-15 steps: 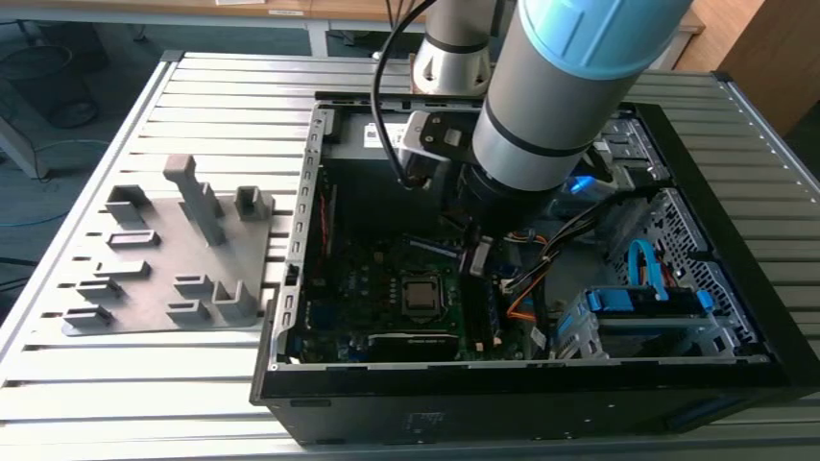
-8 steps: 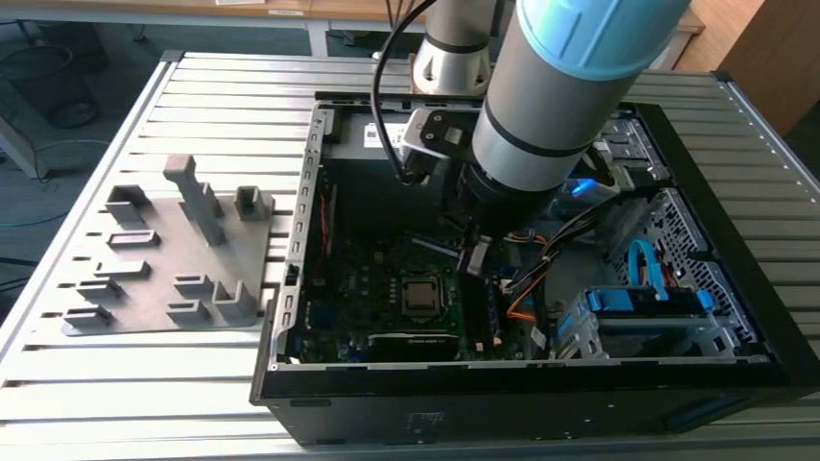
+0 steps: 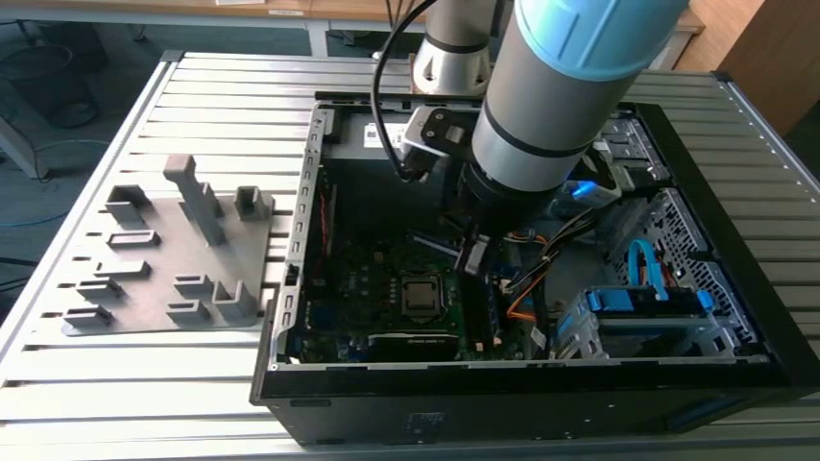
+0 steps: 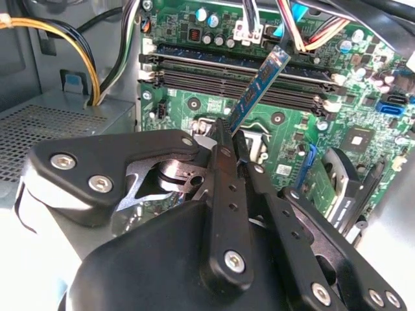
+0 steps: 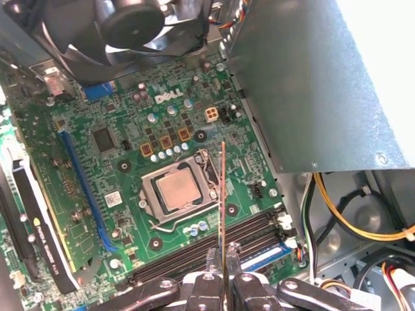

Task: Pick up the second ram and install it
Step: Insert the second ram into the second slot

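Pincer (image 4: pixel 230 137) clenched on second ram (image 4: pixel 259 87), tilted over motherboard (image 4: pixel 178 103), near memory slots (image 4: pixel 194 72)

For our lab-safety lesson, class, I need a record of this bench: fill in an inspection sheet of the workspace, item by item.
Surface: slatted metal table bearing an open computer case.
Job's things: second ram held above the motherboard, not seated in the memory slots.
Clutter: grey holder beside the case, on the exterior view's left.
Gripper: gripper shut on the ram.
Cables: yellow wires by the power supply; blue flat cable.
Surroundings: floor beyond the table.
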Motion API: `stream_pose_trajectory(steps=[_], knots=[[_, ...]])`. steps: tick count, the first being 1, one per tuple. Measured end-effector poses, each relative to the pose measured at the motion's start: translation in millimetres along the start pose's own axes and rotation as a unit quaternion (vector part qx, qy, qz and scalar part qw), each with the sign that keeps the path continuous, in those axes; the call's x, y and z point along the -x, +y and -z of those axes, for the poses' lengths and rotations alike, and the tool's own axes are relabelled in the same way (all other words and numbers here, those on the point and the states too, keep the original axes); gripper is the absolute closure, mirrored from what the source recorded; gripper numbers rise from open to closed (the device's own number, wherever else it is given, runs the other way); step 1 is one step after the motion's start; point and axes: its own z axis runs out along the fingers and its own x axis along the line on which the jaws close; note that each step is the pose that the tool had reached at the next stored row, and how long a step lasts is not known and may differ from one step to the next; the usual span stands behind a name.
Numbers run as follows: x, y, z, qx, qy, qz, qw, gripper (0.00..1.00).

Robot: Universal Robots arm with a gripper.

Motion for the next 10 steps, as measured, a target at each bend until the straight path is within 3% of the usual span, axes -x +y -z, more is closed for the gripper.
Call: stream_pose_trajectory(steps=[10], knots=[[0.0, 0.0, -0.2, -0.0048, -0.0034, -0.038, 0.9992, 0.86]])
